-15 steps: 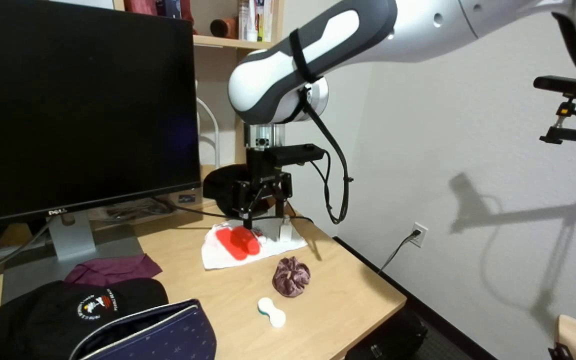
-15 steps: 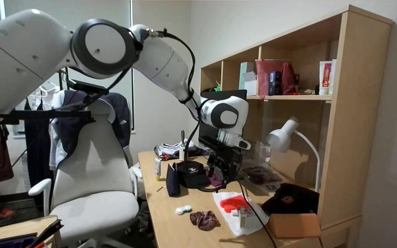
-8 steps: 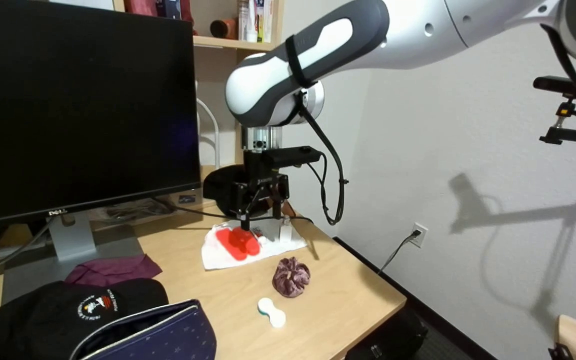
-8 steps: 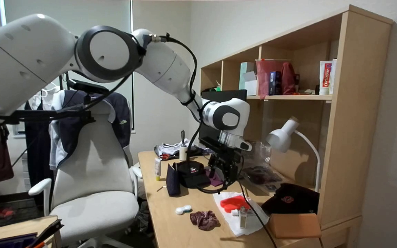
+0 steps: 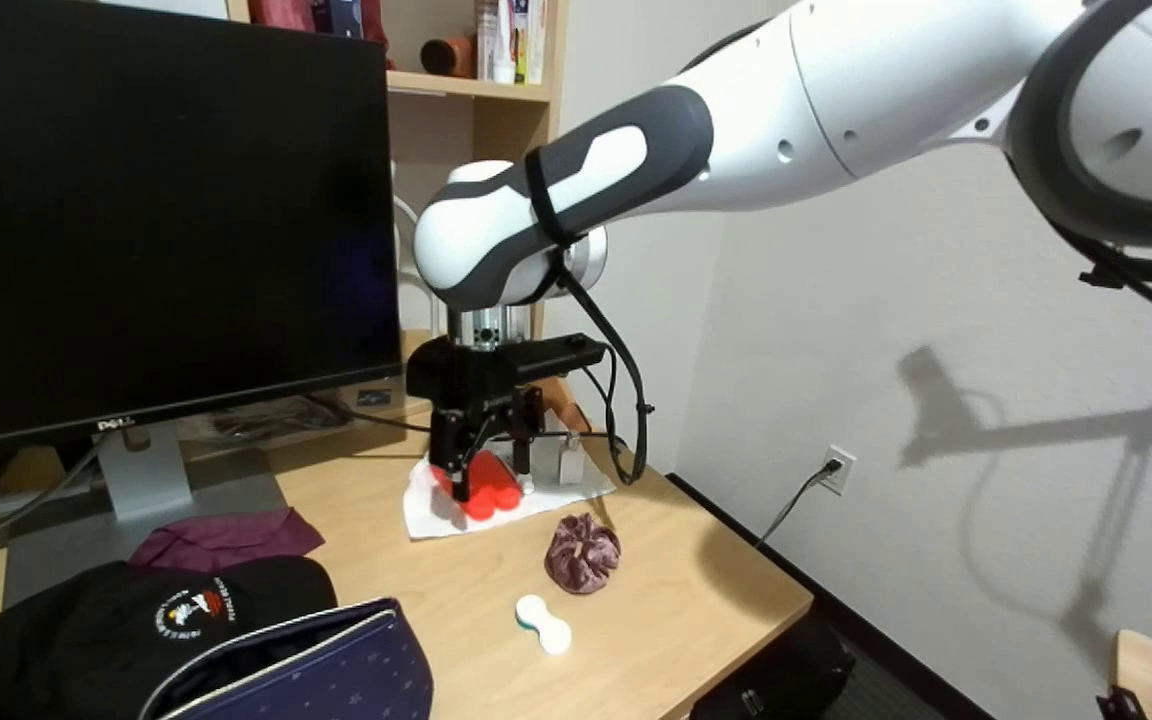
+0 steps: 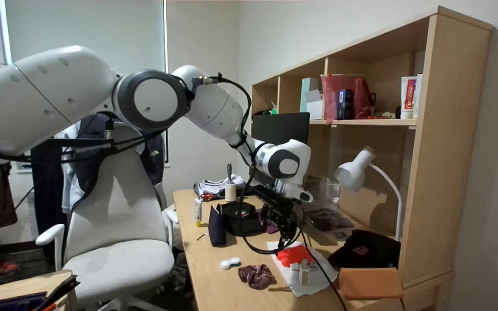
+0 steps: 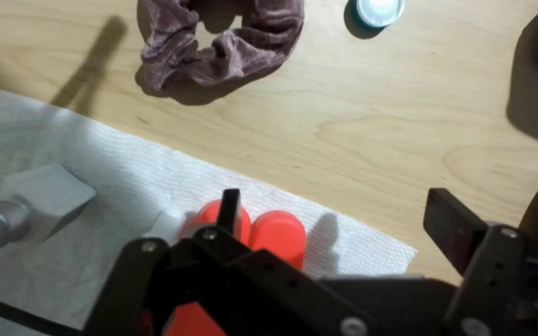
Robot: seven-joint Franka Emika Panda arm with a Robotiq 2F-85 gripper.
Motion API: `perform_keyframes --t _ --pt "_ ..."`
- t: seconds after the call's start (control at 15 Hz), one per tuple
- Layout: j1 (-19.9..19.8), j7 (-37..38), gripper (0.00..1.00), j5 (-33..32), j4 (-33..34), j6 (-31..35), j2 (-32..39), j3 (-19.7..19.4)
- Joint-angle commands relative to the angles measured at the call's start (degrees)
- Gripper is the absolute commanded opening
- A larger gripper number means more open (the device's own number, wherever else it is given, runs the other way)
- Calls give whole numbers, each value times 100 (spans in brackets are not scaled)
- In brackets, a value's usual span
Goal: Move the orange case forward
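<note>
The orange case (image 5: 479,506) is flat, oblong and red-orange. It lies on a white paper towel (image 5: 428,515) against a similar red piece. In an exterior view the two red shapes (image 6: 291,256) run together. In the wrist view the rounded end of the case (image 7: 279,237) shows; the gripper's linkage covers the rest. My gripper (image 5: 492,480) is open and empty, low above the red pieces. In the wrist view the gripper (image 7: 336,200) has one finger over the neighbouring red piece (image 7: 208,213) and the other far to the right, above bare wood.
A small clear bottle (image 5: 571,460) stands on the towel. A purple scrunchie (image 5: 583,553) and a white lens case (image 5: 543,625) lie in front. A monitor (image 5: 166,220), a black cap (image 5: 236,610) and a blue pouch (image 5: 336,665) stand at one side. An orange-brown box (image 6: 370,283) sits behind.
My gripper has moved down and to the monitor's side, from above the towel to low over the red pieces. It stays open. The objects have not moved.
</note>
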Motion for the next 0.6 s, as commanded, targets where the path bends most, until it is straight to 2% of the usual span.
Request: perform_keyframes --t 0.0,0.53 --pt "1 -348 100 -109 783 -382 591 101" --pt "158 -815 100 -335 1621 -523 1445 100"
